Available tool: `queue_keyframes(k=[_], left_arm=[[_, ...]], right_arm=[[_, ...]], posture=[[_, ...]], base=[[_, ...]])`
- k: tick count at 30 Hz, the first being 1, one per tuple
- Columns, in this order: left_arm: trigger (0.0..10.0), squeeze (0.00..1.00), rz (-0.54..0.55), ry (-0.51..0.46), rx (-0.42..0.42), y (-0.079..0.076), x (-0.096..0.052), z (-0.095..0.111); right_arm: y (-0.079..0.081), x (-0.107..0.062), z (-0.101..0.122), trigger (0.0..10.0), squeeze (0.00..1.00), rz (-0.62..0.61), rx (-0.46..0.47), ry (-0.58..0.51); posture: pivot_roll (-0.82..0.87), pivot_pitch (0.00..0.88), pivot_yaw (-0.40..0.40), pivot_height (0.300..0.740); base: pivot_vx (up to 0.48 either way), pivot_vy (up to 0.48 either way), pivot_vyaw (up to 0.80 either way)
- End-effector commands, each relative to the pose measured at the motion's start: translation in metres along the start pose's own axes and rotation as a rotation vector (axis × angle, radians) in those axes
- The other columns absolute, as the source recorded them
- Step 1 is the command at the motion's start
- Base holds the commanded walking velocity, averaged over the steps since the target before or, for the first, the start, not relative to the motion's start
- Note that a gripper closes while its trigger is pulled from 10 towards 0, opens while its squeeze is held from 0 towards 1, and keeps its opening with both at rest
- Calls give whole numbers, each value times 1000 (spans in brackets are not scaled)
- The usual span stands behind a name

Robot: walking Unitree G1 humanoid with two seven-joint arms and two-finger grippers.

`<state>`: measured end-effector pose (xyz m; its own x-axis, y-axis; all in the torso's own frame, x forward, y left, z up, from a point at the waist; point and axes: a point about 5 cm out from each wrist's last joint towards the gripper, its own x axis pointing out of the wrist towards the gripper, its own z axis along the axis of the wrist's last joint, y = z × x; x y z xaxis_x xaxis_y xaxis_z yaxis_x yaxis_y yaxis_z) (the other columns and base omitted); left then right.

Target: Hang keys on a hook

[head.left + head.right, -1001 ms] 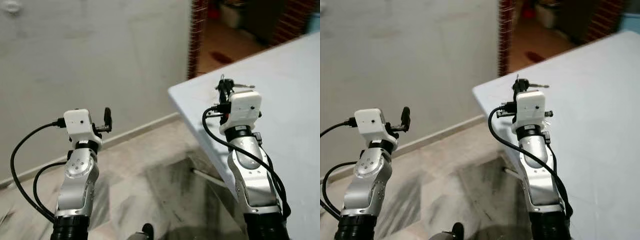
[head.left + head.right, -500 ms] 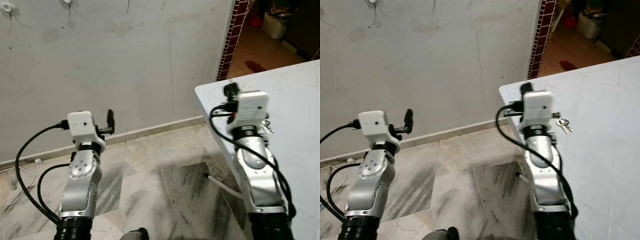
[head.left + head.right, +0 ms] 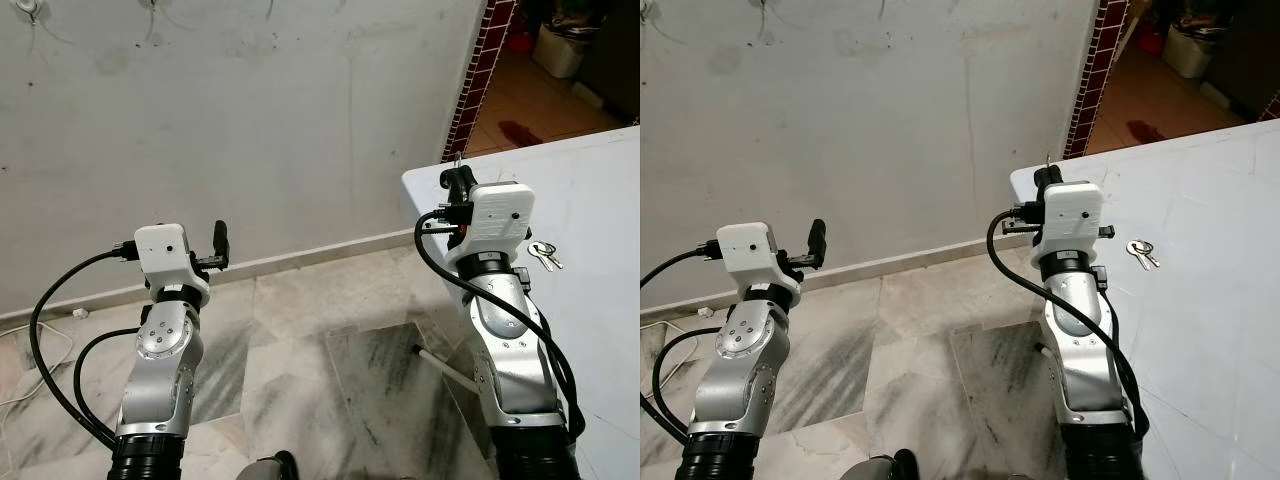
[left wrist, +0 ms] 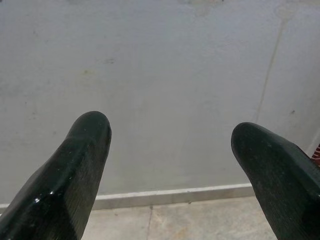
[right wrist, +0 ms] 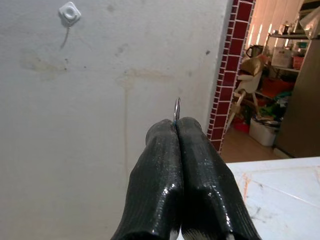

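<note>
My right gripper [image 3: 457,178] is raised over the corner of the white table [image 3: 600,190] and is shut on a thin metal key ring [image 5: 176,110], whose top pokes out between the fingertips. A small bunch of keys [image 3: 545,256] appears to lie on the table beside the right wrist. High on the grey wall are small white hooks [image 3: 27,8]; one white hook [image 5: 69,11] is up ahead in the right wrist view. My left gripper [image 3: 218,243] is open and empty, facing the wall, with its black fingers [image 4: 75,170] wide apart.
The table corner [image 3: 408,180] juts out above the marble floor [image 3: 330,330]. A red brick door edge [image 3: 478,80] stands right of the wall, with a cluttered room [image 5: 280,90] behind it. A skirting strip [image 3: 300,258] runs along the wall's foot.
The whole view has swung toward the wall, bringing the hooks into sight at the top left. Both arms have moved; the right gripper stays shut.
</note>
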<state>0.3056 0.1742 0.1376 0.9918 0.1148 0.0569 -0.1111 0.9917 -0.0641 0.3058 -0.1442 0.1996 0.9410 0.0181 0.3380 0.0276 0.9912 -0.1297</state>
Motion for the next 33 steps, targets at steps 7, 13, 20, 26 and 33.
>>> queue_keyframes(k=[7, 13, 20, 26, 33], left_arm=[[10000, 0, -3, 13, 17, 2, 0, -2], [10000, 0, -3, 14, 17, 2, 0, -2], [10000, 0, -3, 14, 17, 2, 0, -2], [10000, 0, -3, 14, 17, 2, 0, -2], [10000, 0, -3, 14, 17, 2, 0, -2]], right_arm=[[2, 2, -1, 10000, 0, 5, 35, 19], [2, 1, -2, 10000, 0, 5, 30, 26], [2, 1, -2, 10000, 0, 5, 30, 26], [2, 1, -2, 10000, 0, 5, 30, 26], [2, 1, -2, 10000, 0, 5, 30, 26]], posture=[[-66, 147, 63, 740], [-68, 147, 64, 740], [-68, 147, 64, 740], [-68, 147, 64, 740], [-68, 147, 64, 740]], base=[[0, 0, 0], [0, 0, 0], [0, 0, 0], [0, 0, 0], [0, 0, 0]])
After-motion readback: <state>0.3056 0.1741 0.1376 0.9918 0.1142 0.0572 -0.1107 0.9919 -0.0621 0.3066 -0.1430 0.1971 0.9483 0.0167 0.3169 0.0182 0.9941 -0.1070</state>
